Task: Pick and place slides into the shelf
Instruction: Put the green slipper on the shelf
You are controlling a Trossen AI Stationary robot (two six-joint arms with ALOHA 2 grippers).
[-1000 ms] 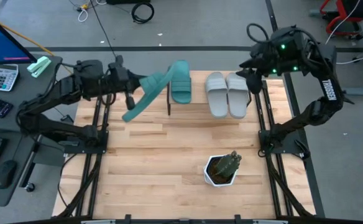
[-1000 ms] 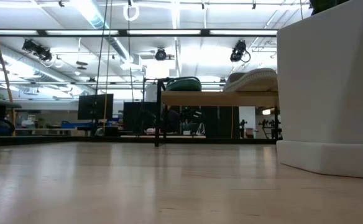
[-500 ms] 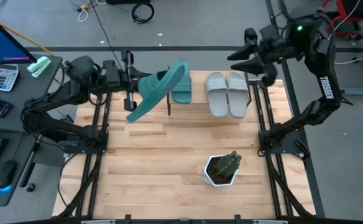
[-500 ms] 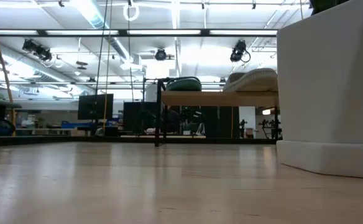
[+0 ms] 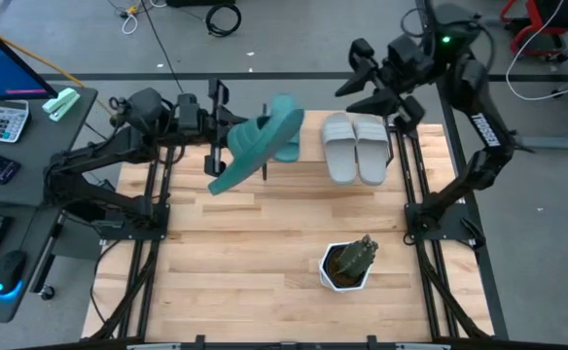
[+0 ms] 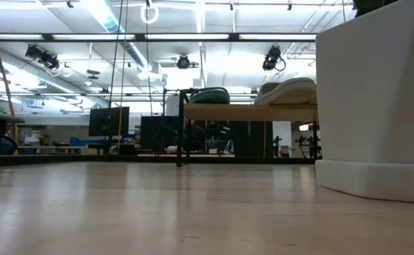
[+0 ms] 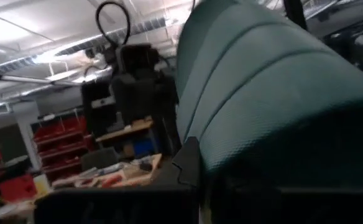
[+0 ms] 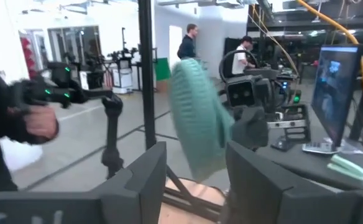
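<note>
My left gripper (image 5: 214,131) is shut on one teal slide (image 5: 255,141), held in the air just left of the shelf (image 6: 249,111); that slide fills the left wrist view (image 7: 262,93). The other teal slide (image 5: 289,148) lies sole down on the shelf top, partly hidden under the held one. The grey pair (image 5: 355,146) rests side by side on the shelf's right half. My right gripper (image 5: 354,70) is open and raised beyond the shelf's far right corner, facing the held slide (image 8: 197,118). My left gripper pinches the teal slide by one long side edge (image 5: 228,146), about midway along it, between its two fingers (image 7: 188,165). The fingers come level from the table's left, across the slide. The slide is lifted clear and tilted, one end low toward the near left, the other up over the shelf.
A white pot with a green plant (image 5: 347,264) stands on the table's near right part and looms large in the low view (image 6: 377,99). A desk with a calculator and keyboards sits off the table's left. People (image 8: 188,43) stand in the room behind.
My left gripper has carried the teal slide toward the right, closer to the shelf, its upper end now over the teal slide lying there. My right gripper has risen and swung left along the far edge, turning toward the left arm.
</note>
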